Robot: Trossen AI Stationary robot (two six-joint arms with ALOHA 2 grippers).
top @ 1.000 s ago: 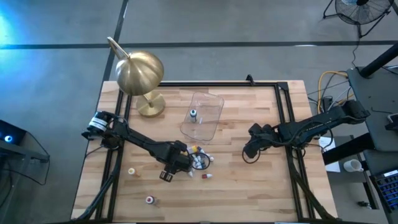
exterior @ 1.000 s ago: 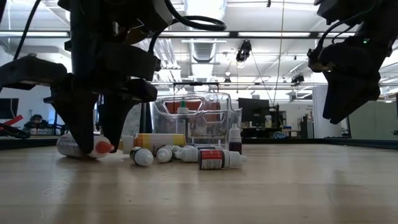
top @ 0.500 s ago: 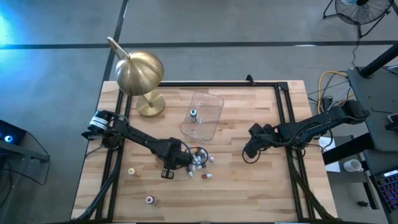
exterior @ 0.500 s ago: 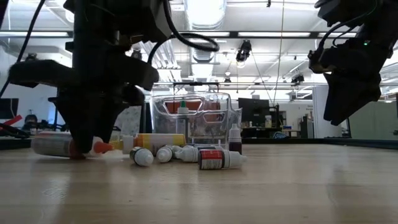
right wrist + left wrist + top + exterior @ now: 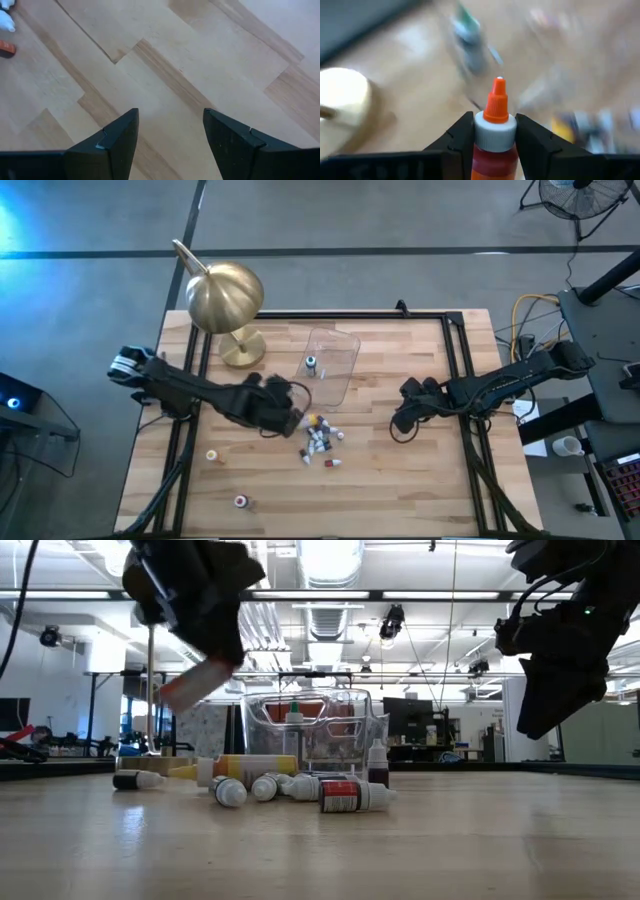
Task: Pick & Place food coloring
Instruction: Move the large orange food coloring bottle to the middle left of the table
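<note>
1. High view: the left gripper (image 5: 283, 412) sits over the table (image 5: 420, 480) just beside the clear tub (image 5: 328, 366). The tub lies at about 1 o'clock from it, and a green-capped bottle (image 5: 311, 364) stands inside the tub. The pile of loose bottles (image 5: 320, 442) lies at about 5 o'clock from the gripper. The left arm is clearly nearer the tub than the right gripper (image 5: 402, 421), which waits at about 3 o'clock from the pile.

2. Low view: the left gripper (image 5: 205, 650) carries an orange-capped bottle (image 5: 188, 686) well above the tabletop. The bottle's long axis is tilted, cap end higher. The tub (image 5: 316, 730) stands behind the pile.

3. Left wrist view: the two fingers (image 5: 455, 142) are clamped on the orange-capped bottle (image 5: 494, 132) at its white collar, with the nozzle pointing crosswise to the gripper's axis. The likely next move is a carry toward the tub's open top.

4. Right wrist view: the right gripper (image 5: 170, 130) has its fingers spread, holding nothing, over bare wood.
</note>
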